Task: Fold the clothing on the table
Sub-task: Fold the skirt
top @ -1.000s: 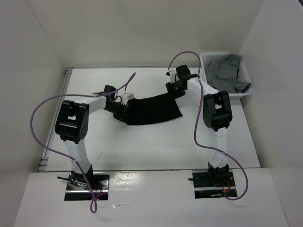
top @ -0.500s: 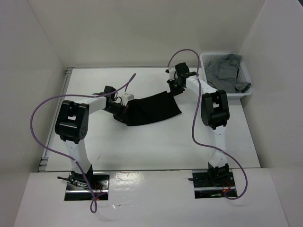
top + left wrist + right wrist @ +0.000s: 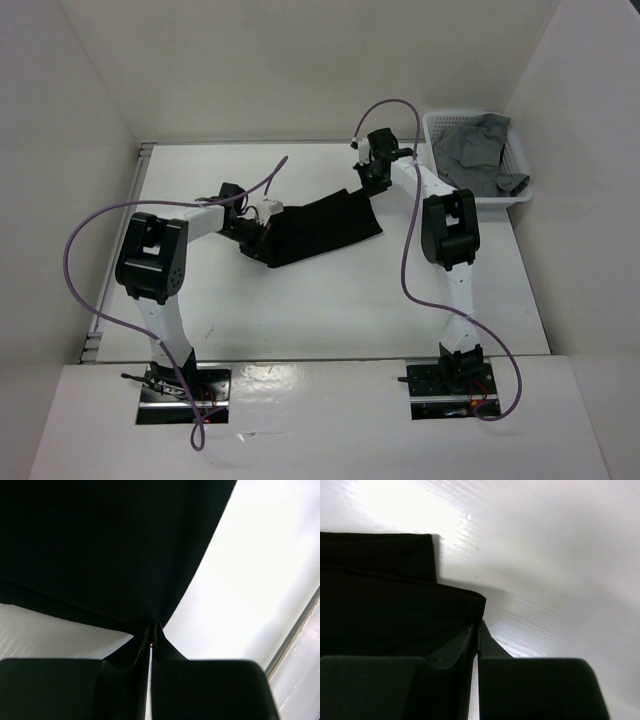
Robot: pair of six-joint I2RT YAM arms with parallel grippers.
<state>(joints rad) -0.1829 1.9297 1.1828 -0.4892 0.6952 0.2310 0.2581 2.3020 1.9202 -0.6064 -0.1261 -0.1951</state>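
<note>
The black clothing (image 3: 322,228) lies stretched between my two grippers near the middle of the white table (image 3: 300,310). My left gripper (image 3: 262,226) is shut on its left edge; in the left wrist view the clothing (image 3: 100,550) fills the upper left and runs into the pinched left gripper (image 3: 152,630). My right gripper (image 3: 367,185) is shut on the far right corner. The right wrist view shows the right gripper (image 3: 476,630) clamped on the folded edge of the clothing (image 3: 395,600).
A white lattice basket (image 3: 519,172) holding a grey garment (image 3: 478,150) stands at the back right, just right of my right arm. White walls enclose the table. Purple cables loop off both arms.
My right gripper has closed on the clothing's far right corner and drawn it back. The cloth's right side now runs toward that gripper. The left gripper stayed put.
</note>
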